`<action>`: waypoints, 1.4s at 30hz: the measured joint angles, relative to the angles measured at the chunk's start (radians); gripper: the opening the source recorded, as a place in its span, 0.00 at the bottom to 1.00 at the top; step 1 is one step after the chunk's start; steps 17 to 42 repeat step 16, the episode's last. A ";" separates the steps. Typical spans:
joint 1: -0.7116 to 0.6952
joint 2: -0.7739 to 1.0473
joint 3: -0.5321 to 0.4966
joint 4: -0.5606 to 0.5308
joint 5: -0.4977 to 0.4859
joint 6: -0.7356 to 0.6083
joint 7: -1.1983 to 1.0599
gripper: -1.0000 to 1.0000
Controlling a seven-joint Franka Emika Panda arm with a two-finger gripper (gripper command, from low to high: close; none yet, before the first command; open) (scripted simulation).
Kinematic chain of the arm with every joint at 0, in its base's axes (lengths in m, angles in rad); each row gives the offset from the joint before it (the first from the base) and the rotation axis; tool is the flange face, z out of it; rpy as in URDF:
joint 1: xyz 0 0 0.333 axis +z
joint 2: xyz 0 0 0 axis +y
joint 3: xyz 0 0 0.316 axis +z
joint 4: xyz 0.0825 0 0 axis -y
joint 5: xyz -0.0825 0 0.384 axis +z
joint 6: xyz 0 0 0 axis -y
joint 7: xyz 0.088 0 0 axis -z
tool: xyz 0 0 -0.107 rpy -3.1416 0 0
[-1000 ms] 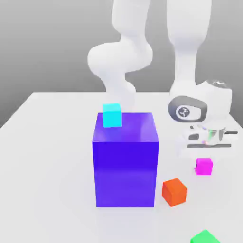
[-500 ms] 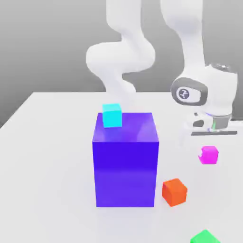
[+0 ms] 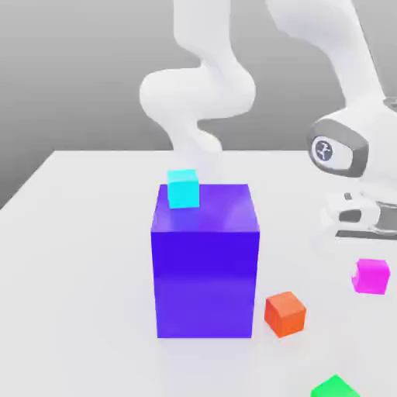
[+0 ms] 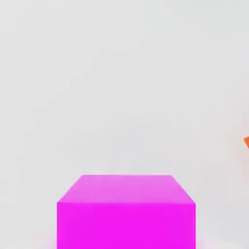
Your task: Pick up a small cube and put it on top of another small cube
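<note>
One magenta cube (image 3: 371, 276) hangs clear of the counter (image 3: 77, 256) under my pincer (image 3: 364, 233); I cannot tell its finger opening. I judge transport is in hand. Next move: carry it above the orange cube (image 3: 284, 313), then lower.

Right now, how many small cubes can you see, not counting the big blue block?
4. The cyan cube sits on the big blue block; the orange cube beside its base; the magenta cube under the arm; a green cube at the bottom edge. Others may be hidden.

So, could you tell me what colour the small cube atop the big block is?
Cyan, clearest in the exterior view.
</note>
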 joint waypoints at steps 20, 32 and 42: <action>-0.075 0.238 -0.182 0.276 -0.096 -0.022 0.029 1.00; -0.075 0.238 -0.182 0.276 -0.096 -0.022 0.029 1.00; -0.075 0.238 -0.182 0.276 -0.096 -0.022 0.029 1.00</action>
